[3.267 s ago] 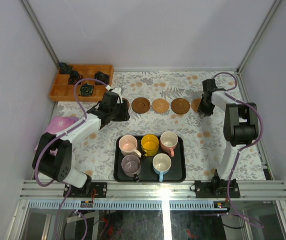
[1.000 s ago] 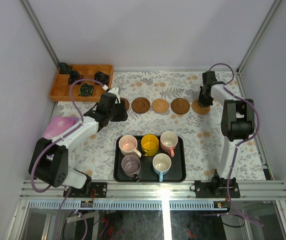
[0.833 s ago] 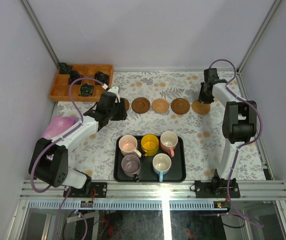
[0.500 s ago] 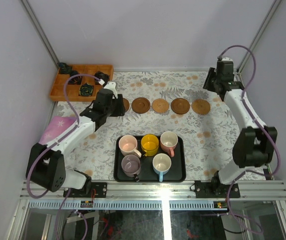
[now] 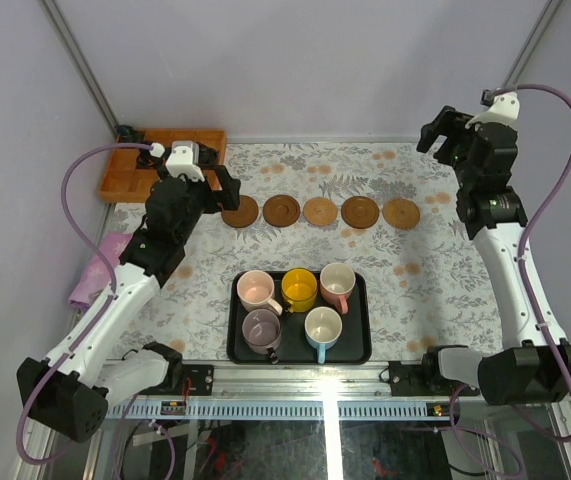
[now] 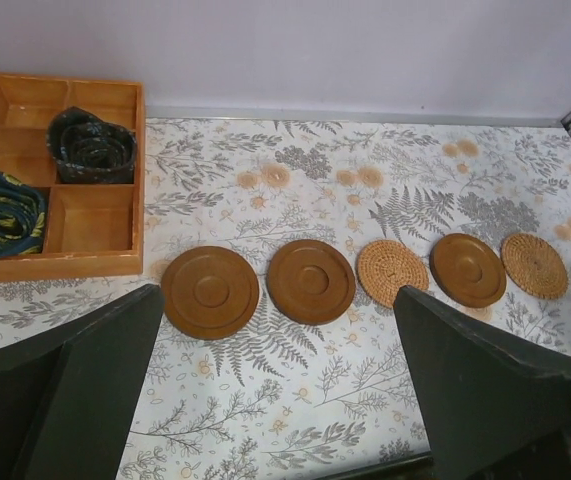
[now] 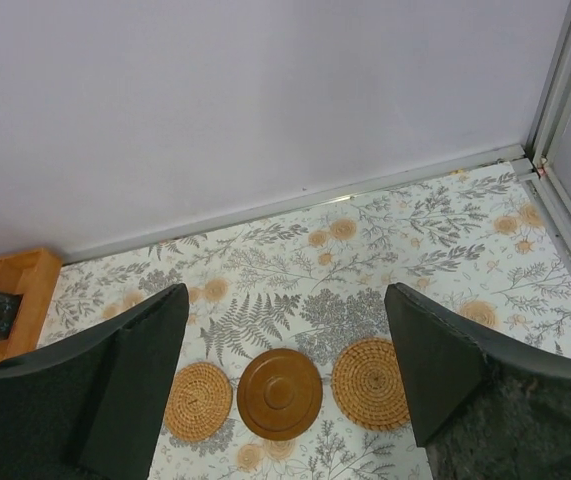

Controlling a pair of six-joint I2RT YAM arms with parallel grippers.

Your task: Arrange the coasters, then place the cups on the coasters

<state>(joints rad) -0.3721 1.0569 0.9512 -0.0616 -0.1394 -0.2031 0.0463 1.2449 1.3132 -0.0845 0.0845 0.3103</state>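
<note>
Plainly, both sets of jaws are standing wide apart with nothing between them. The left jaws are hanging high over the left end of the coaster row, and the right jaws are hanging high near the back right corner. Neither is touching anything. Beneath them, five flat round coasters (image 5: pixel 319 211) are lying in a straight, evenly spaced row across the far half of the floral-clothed desk (image 5: pixel 415 290). Three are smooth brown wooden discs (image 6: pixel 210 291) and two are woven straw-coloured discs (image 6: pixel 392 272). The arranging therefore looks finished, and the cup step is opening. The pale pink cup (image 5: pixel 256 290), yellow cup (image 5: pixel 299 289), white cup with pink handle (image 5: pixel 337 284), mauve-grey cup (image 5: pixel 262 329) and white cup with blue handle (image 5: pixel 322 328) are sitting upright, close together, in the black rectangular tray (image 5: pixel 357 347), well apart from the row. The next move is calling for one arm to descend to an outer cup, close on its rim without nudging its neighbours, and carry it to a coaster.
</note>
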